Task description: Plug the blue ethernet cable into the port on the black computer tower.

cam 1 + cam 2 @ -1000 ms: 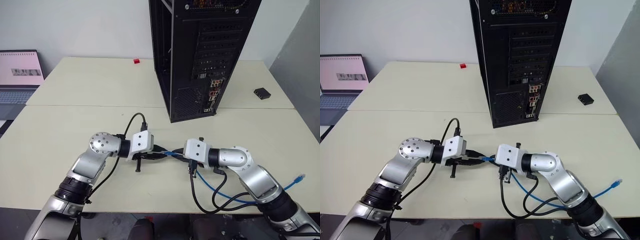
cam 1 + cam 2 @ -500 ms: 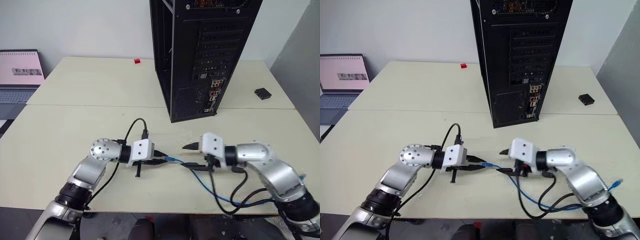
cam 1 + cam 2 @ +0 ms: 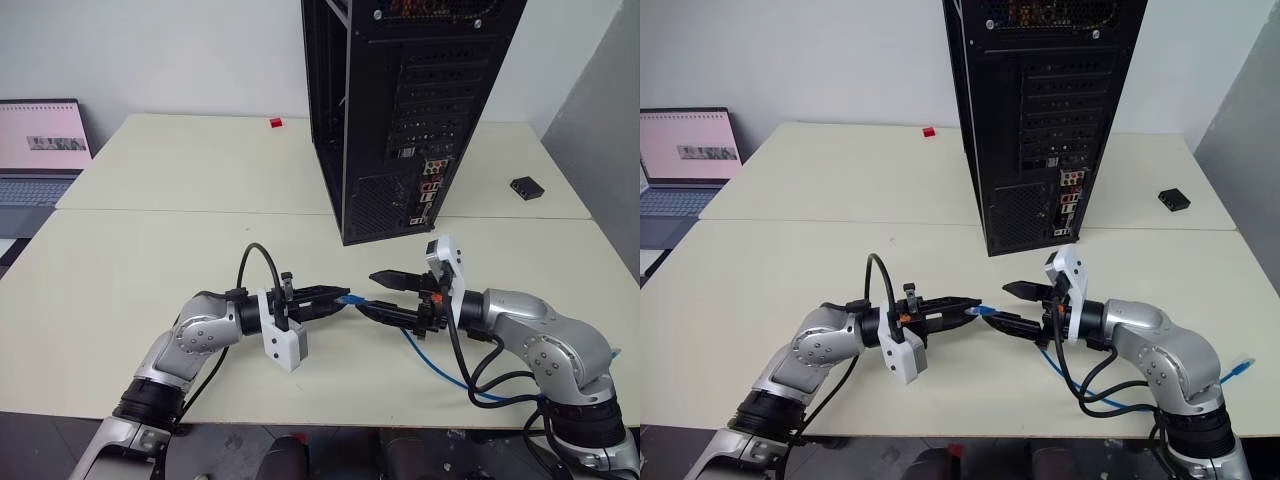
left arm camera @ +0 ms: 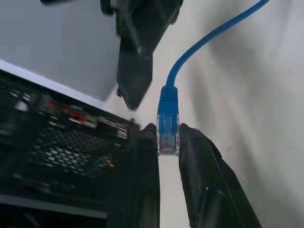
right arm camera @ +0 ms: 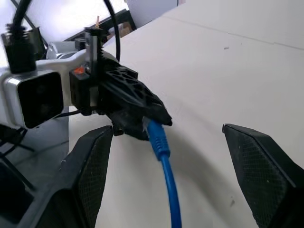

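- Reaching level over the table [image 3: 120, 270] in the left eye view, the left gripper [image 3: 335, 296] points toward the robot's right, its two fingers pinched together on the plug of the blue ethernet cable [image 3: 350, 298].
- Opposite it, the right gripper [image 3: 383, 293] points toward the robot's left with its fingers spread apart, one above the cable and one below, holding nothing; the plug sits just beyond its tips.
- One blue cable runs from the left gripper under the right one and along the right forearm to its other end just beyond the right elbow. One black computer tower [image 3: 400, 110] stands well beyond both grippers, its rear panel facing them.
- Beyond the grippers there are also one small flat black box [image 3: 524, 186], one small red object [image 3: 273, 123] and one laptop [image 3: 38, 150] off the left arm's side.
- In the right eye view, the second plug of the same cable [image 3: 1238, 366] lies outside the right elbow, and the cluster of coloured connectors [image 3: 1069, 200] shows low on the tower's rear; which socket is the port cannot be told.
- In the left wrist view, two black fingers [image 4: 202, 175] clamp the clear-blue plug between them, the cord leading away past one finger of the right gripper.
- In the right wrist view, two wide-set fingers [image 5: 92, 166] flank the cable, which ends in the left gripper's closed tips.
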